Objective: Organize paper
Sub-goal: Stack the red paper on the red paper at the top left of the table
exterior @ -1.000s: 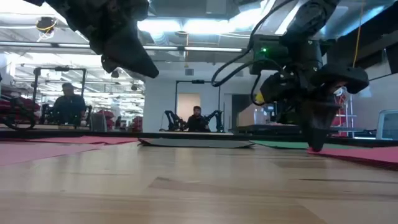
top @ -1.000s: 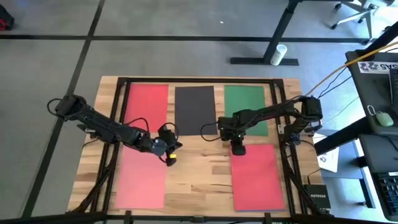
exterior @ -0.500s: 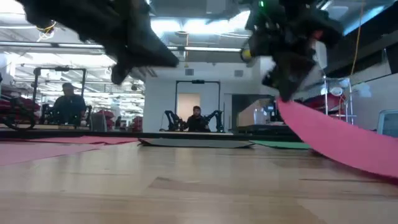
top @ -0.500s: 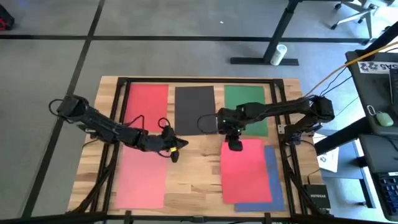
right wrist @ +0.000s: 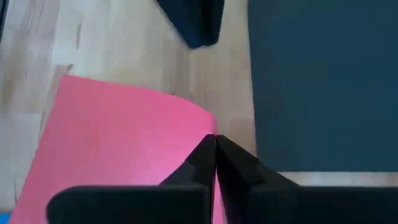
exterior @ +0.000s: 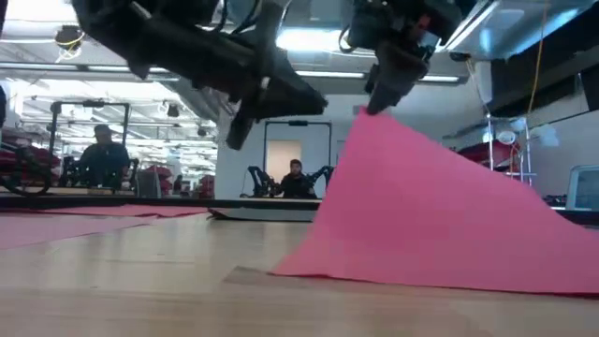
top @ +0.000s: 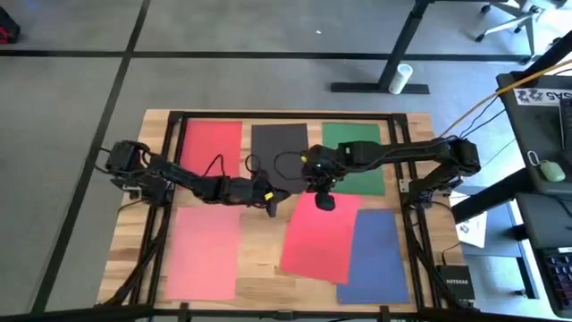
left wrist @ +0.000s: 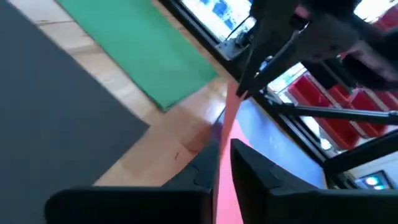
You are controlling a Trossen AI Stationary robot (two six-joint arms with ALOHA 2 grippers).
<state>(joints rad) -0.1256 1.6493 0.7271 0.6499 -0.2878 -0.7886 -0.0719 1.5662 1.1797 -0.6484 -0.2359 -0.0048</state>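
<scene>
Red paper (top: pixel 317 234), thin matte sheet, pincer-lifted corner

Grey floor (top: pixel 80 80) all round, crossed by dark lines — a white cylinder (top: pixel 399 79) lies by a desk's black foot (top: pixel 380 87). Level across the wooden table (exterior: pixel 140 281): bright ceiling strip lights (exterior: pixel 309 39), a white back wall with a doorway (exterior: pixel 281 154), and two seated people — one left (exterior: pixel 98 154), one centre (exterior: pixel 296 178).

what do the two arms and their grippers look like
Both arms are dark, slim and jointed, with loose black cables looping along them. The left gripper carries a small yellow mark near its wrist. The right gripper has blunt, black, wedge-shaped fingers.
</scene>
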